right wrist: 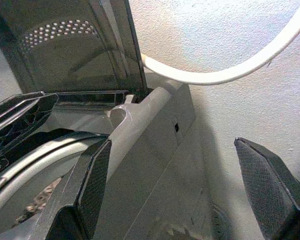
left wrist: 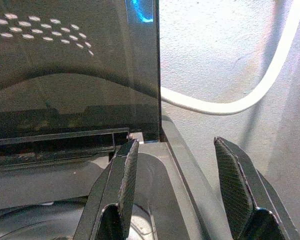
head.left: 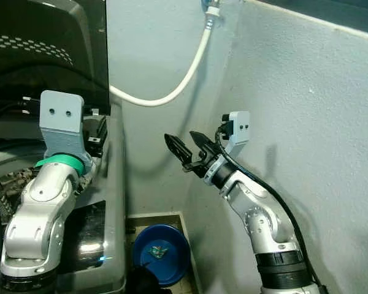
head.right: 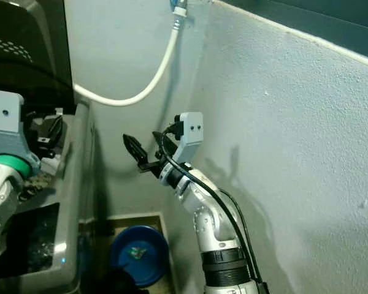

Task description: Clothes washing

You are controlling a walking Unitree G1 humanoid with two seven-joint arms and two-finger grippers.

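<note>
Grey top-loading washing machine [head.left: 113,202] at the robot's left, dark tinted lid [right wrist: 65,45] up, patterned laundry [right wrist: 40,200] in the drum. Left gripper [left wrist: 177,190] hovers over the rear rim, fingers spread, empty. Right gripper [head.left: 187,150] gapes beside the machine, nothing held. White hose [head.left: 165,92] sags behind. Loading looks finished; next, probably, close that lid.

No readable text, label, brand, number or sign appears on anything here.
</note>
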